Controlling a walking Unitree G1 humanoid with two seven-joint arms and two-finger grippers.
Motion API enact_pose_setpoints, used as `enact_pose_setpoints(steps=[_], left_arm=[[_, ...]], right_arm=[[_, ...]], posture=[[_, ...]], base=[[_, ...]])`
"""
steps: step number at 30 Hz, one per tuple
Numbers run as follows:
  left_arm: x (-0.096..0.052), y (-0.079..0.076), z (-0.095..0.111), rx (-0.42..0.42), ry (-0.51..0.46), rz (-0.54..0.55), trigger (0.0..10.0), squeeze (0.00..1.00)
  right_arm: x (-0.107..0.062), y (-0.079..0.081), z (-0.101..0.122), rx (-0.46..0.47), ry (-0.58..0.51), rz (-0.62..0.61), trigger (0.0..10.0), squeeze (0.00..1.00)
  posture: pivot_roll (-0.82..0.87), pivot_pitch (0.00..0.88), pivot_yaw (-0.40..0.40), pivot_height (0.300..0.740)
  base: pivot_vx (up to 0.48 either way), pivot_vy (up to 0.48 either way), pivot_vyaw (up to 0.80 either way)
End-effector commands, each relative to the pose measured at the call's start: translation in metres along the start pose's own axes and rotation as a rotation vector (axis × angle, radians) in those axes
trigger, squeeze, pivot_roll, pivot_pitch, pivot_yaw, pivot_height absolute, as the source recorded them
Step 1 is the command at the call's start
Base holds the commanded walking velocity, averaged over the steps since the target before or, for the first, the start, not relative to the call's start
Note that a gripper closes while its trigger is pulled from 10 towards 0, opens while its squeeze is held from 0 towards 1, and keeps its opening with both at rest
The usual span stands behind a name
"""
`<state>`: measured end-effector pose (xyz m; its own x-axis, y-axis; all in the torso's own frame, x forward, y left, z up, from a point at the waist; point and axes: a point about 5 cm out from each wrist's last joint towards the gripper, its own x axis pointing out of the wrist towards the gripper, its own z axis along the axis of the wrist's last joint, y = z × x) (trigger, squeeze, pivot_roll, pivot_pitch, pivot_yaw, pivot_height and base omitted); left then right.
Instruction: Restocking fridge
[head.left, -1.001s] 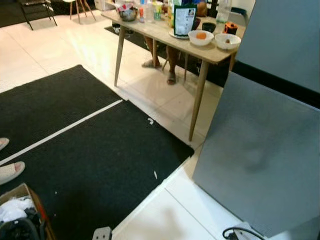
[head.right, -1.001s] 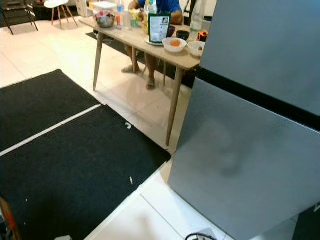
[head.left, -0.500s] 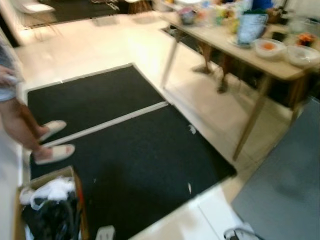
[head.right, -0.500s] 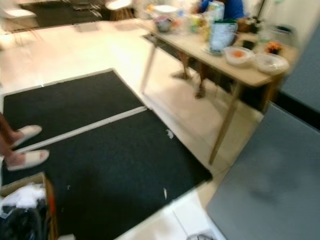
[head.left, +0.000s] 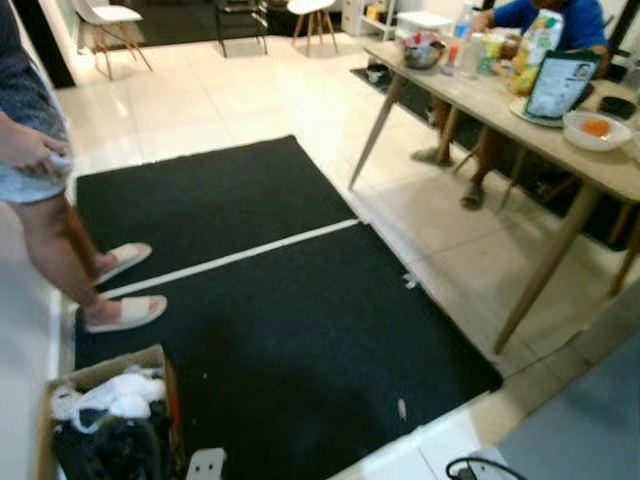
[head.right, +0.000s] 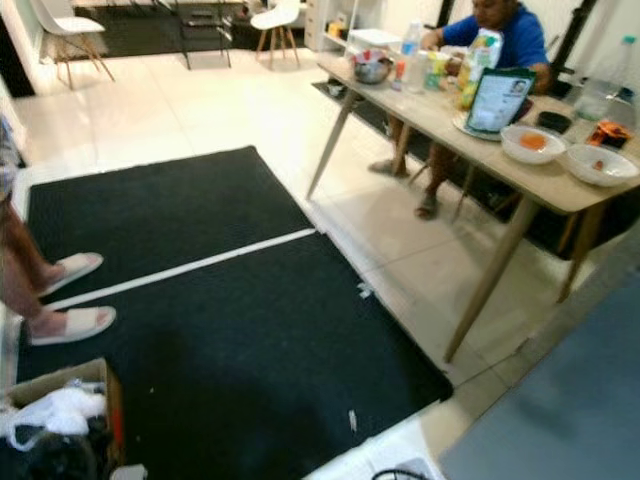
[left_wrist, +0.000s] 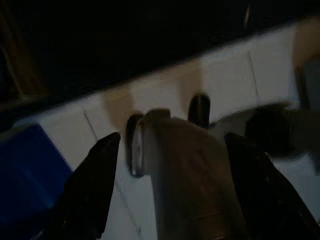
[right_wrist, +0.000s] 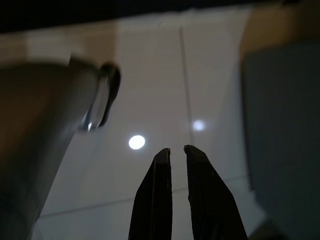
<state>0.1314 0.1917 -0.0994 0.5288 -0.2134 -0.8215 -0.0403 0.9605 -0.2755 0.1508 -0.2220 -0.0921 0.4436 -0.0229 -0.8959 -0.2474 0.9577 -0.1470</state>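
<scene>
Fridge: the grey door panel fills the lower right corner of the right eye view; shut.
Floor: pale tiles with two black mats across the middle of the frame, a white strip between them.
Surface: a wooden table at the upper right; on it two white bowls, a green packet, bottles and a metal bowl; a person in a blue shirt sits behind it.
Left edge: a standing person's legs in white sandals.
Lower left: a cardboard box holding white and dark stuff.
Left gripper: hangs over the tiles in a dark wrist view; fingers spread apart, released.
Right gripper: hangs over the tiles beside the grey panel; fingers clenched almost together, grasping nothing.
</scene>
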Motion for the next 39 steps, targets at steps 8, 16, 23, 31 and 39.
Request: enact_pose_setpoints(steps=[8,16,23,31,39], left_arm=[[-0.001,-0.0051,-0.0156,-0.012,0.052,-0.013,10.0,0.0],[-0.0014,-0.0051,-0.0168,-0.011,0.056,-0.015,10.0,0.0],[-0.0013,-0.0054,-0.0168,-0.012,0.056,-0.016,10.0,0.0],[-0.001,-0.0057,-0.0163,-0.011,0.056,-0.016,10.0,0.0],[-0.0004,-0.0059,-0.0143,-0.01,0.052,-0.016,10.0,0.0]], right_arm=[[0.0002,0.0017,-0.0012,0.018,0.007,-0.003,10.0,0.0],[0.0,0.0047,-0.0058,0.022,0.023,0.009,10.0,0.0],[0.0,0.0056,-0.006,0.03,0.019,0.009,10.0,0.0],[0.0004,0.0062,-0.0044,0.027,0.015,0.011,10.0,0.0],[0.0004,0.0064,-0.0047,0.024,0.02,0.009,10.0,0.0]], posture=[[-0.04,0.078,-0.05,0.74],[-0.04,0.084,-0.047,0.74],[-0.04,0.086,-0.047,0.74],[-0.04,0.086,-0.047,0.74],[-0.04,0.081,-0.047,0.74]], base=[[0.285,0.0,0.0],[0.282,0.0,-0.1],[0.28,0.0,-0.69],[0.279,0.0,0.0],[0.31,0.0,0.0]])
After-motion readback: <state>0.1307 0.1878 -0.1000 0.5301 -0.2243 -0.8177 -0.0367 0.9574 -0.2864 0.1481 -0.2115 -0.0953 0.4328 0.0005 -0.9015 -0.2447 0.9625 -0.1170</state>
